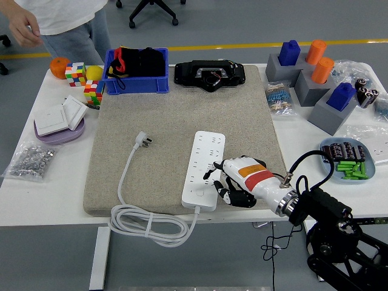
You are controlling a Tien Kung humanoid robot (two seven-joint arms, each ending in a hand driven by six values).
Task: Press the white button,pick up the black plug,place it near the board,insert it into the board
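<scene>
The right hand [235, 182] looks like glossy white plastic with black finger joints. Just below its fingertips, the power strip [204, 169] is smooth, slightly shiny white plastic. Beneath both is a mat [182, 121] that's matt, rough, felt-like grey cloth. Further left, the cable [130, 209] looks like smooth rubbery plastic.
</scene>
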